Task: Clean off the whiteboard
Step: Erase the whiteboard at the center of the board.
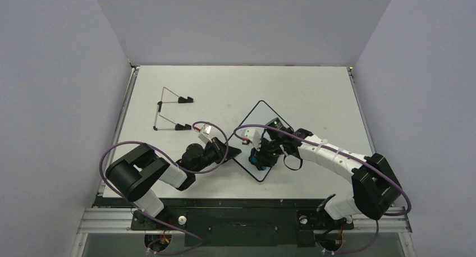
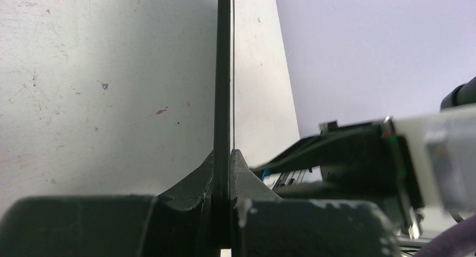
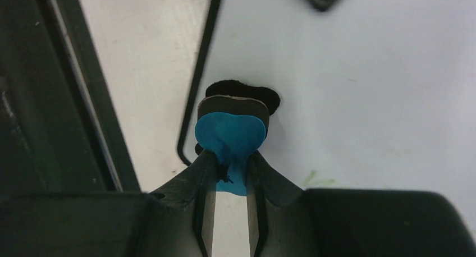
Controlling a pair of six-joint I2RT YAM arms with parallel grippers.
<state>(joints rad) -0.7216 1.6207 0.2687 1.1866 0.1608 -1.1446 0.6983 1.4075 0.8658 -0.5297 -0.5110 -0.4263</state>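
The whiteboard (image 1: 260, 118) lies cornerwise on the table in the top view, white face up with a black rim. My left gripper (image 1: 231, 151) is shut on its left edge. In the left wrist view the board is a thin dark edge-on line (image 2: 224, 72) clamped between the fingers of that gripper (image 2: 224, 173). My right gripper (image 1: 261, 159) is over the board's near corner, shut on the blue-and-black eraser (image 3: 231, 133). The eraser's black felt is pressed against the board face (image 3: 365, 72) close to the rim (image 3: 196, 72). A faint green mark (image 3: 314, 178) shows beside the right finger.
The thin wire stand (image 1: 168, 108) with black feet lies at the table's back left. The table's dark front edge (image 1: 236, 200) runs just below the board's near corner. The right arm (image 2: 365, 156) shows close by in the left wrist view.
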